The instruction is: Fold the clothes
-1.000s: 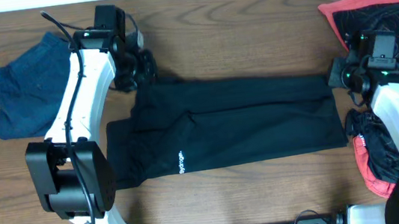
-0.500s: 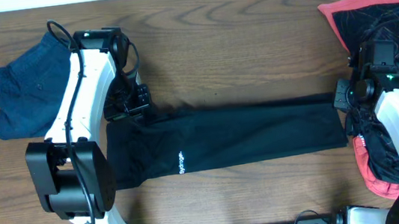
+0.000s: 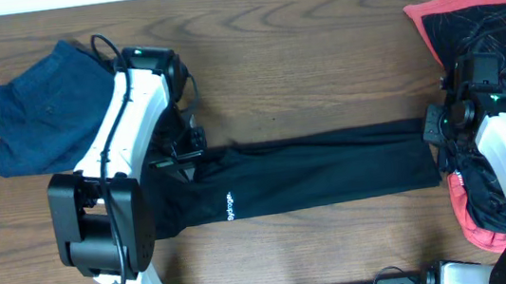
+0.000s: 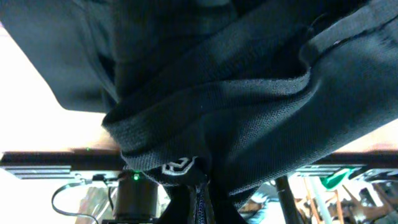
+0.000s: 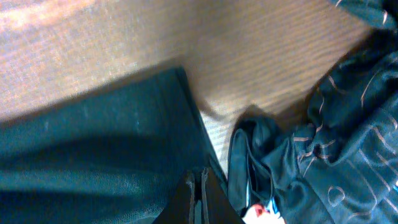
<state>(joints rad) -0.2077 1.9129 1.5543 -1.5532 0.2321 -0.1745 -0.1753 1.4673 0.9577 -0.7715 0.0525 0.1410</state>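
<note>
A long black garment (image 3: 332,166) with a small white logo lies across the table, folded into a narrow band. My left gripper (image 3: 187,149) is shut on its upper left part. In the left wrist view the black fabric (image 4: 217,93) drapes over the shut left gripper (image 4: 200,196). My right gripper (image 3: 435,126) is shut on the garment's right end. In the right wrist view the right gripper (image 5: 200,183) pinches the edge of the dark cloth (image 5: 93,162). A navy garment (image 3: 35,114) lies at the far left.
A black garment with red trim (image 3: 487,15) is heaped at the right edge, under and beside my right arm, and shows as crumpled patterned cloth (image 5: 348,124) in the right wrist view. Bare wooden table (image 3: 301,60) lies behind the long garment.
Both grippers came toward the table's front edge, carrying the black garment's far edge with them, so it is now narrower. The left gripper then shifted slightly right.
</note>
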